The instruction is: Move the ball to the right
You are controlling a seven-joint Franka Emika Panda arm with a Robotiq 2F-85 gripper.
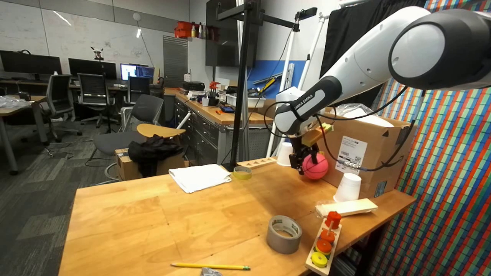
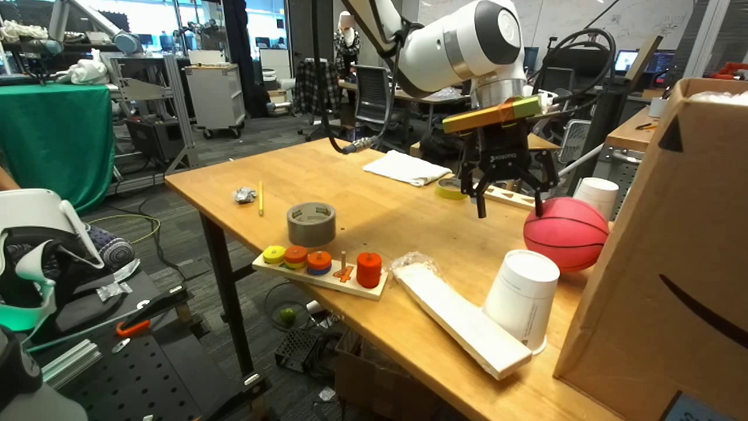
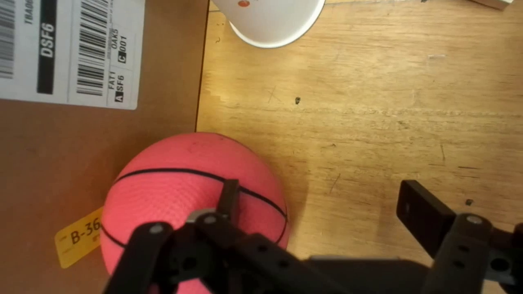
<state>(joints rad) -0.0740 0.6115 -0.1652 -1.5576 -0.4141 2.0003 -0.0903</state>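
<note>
One ball (image 3: pixel 175 196), label (image 3: pixel 67 53) readable only in wrist view

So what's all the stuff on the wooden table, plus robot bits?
box: 1, brown, end of the table
ball: 1, pinkish red, beside the box
cups: 2, white, either side of ball
plank: 1, pale, beside one cup
plastic wrap: 1, clear, on plank's end
stacking toy: 1, multicoloured, near the plank
thick tape: 1, grey, by the stacking toy
cloth: 1, white, by a table edge
thin tape: 1, yellow, by the cloth
triangle-cut strip: 1, pale, by the thin tape
pencil: 1, yellow, near the thick tape
crumpled foil: 1, silver, beside the pencil
arm: 1, white and grey, over the table
gripper: 1, black, open by the ball
wrist bar: 1, orange and green, above gripper
</note>
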